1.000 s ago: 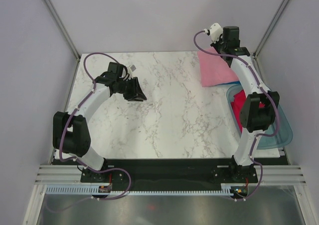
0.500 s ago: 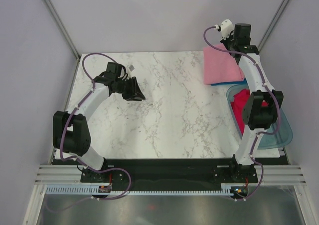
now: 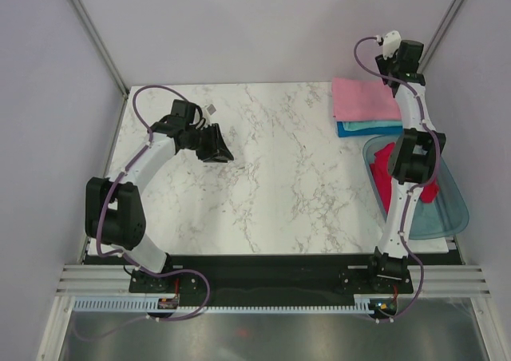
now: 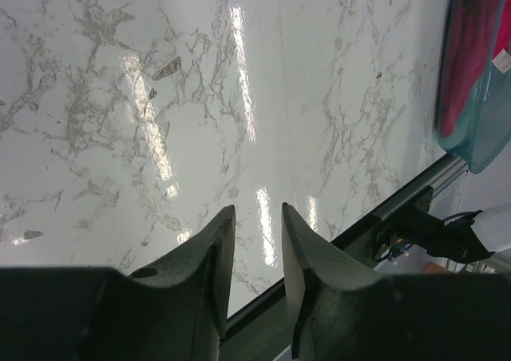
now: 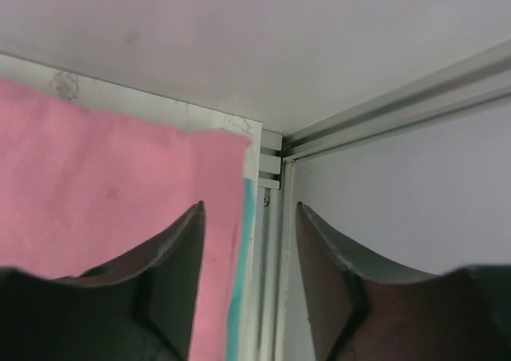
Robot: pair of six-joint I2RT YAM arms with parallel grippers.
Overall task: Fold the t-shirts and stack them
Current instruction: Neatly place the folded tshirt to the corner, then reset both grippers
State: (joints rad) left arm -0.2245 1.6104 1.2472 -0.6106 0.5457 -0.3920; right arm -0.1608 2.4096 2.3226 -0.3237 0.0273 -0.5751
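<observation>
A folded light pink t-shirt [image 3: 366, 99] [image 5: 104, 177] lies flat on a teal one [image 3: 363, 128] [image 5: 237, 301] at the table's far right corner. A blue edge shows under the teal. A crimson red t-shirt [image 3: 384, 166] [image 4: 473, 49] lies bunched in the clear bluish tub [image 3: 447, 209] [image 4: 481, 129]. My right gripper [image 3: 402, 72] [image 5: 249, 205] hovers open above the pink shirt's far right corner, holding nothing. My left gripper [image 3: 220, 153] [image 4: 257, 209] hangs over bare marble at the left, its jaws a little apart and empty.
The marble table [image 3: 271, 177] ends in a black front rail [image 4: 415, 201]. Metal frame posts [image 5: 383, 97] and grey walls close in right behind the stack. The right arm's links cross above the tub.
The right gripper has opened and let go of the pink shirt, moving right toward the far corner. The pink shirt has settled flat on the teal one. The left arm has not moved.
</observation>
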